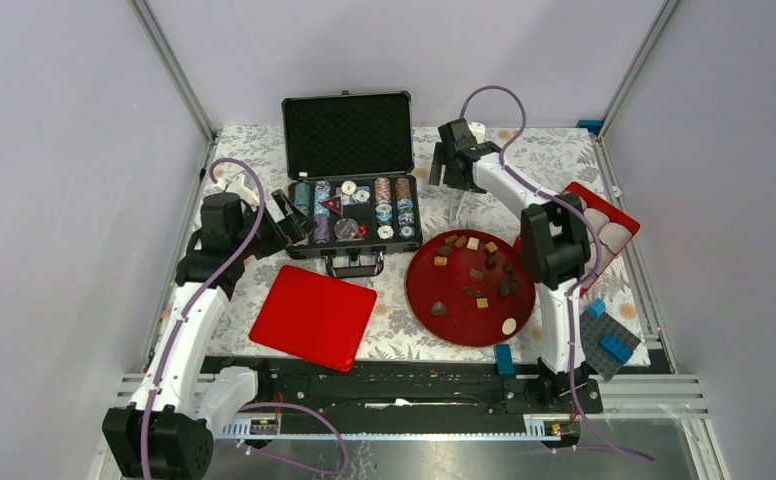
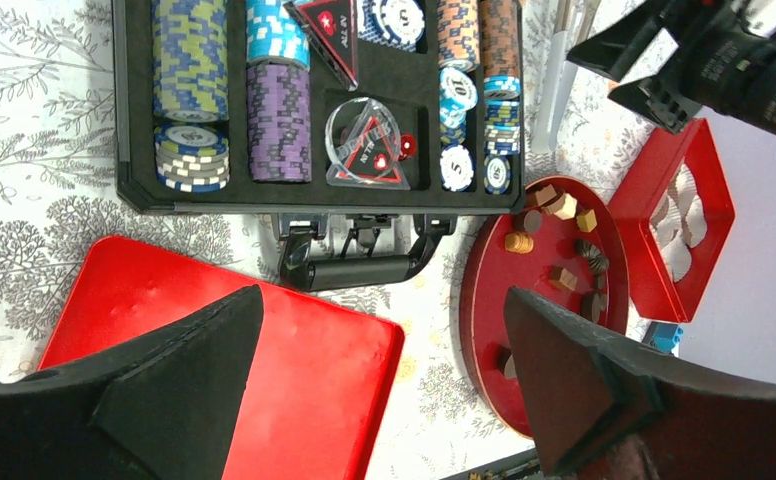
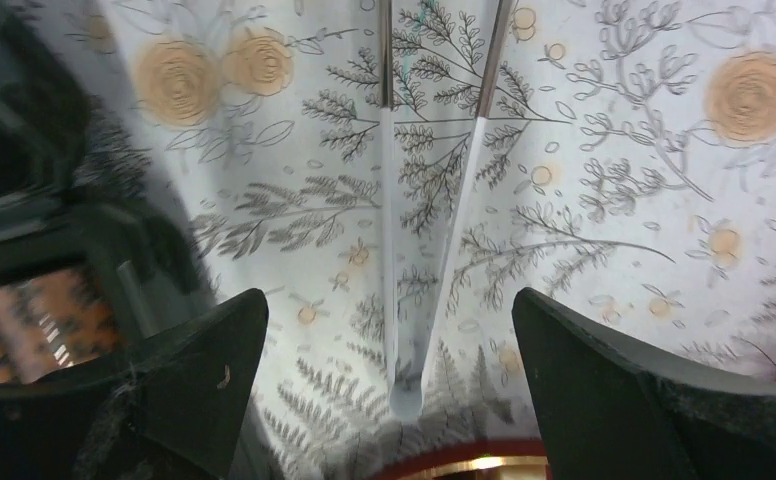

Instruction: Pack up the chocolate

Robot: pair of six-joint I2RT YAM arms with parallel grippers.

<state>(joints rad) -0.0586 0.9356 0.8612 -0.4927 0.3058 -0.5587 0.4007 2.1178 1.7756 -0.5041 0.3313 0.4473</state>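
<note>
Brown, tan and cream chocolate [image 1: 477,273] lies scattered on the red plate [image 1: 459,325]; you should expect each bit to be light, hard, smooth and easily chipped or smeared, so pinch it gently across its widest sides. Your left gripper [image 2: 382,295] and right gripper [image 3: 389,300] both stand spread wide and empty, the right above the clear tongs [image 3: 387,250], likely better for such bits.

Bright, even light — only soft shadows. The right wrist view is blurry at its left side, where the poker chip case [image 3: 84,240] smears.
</note>
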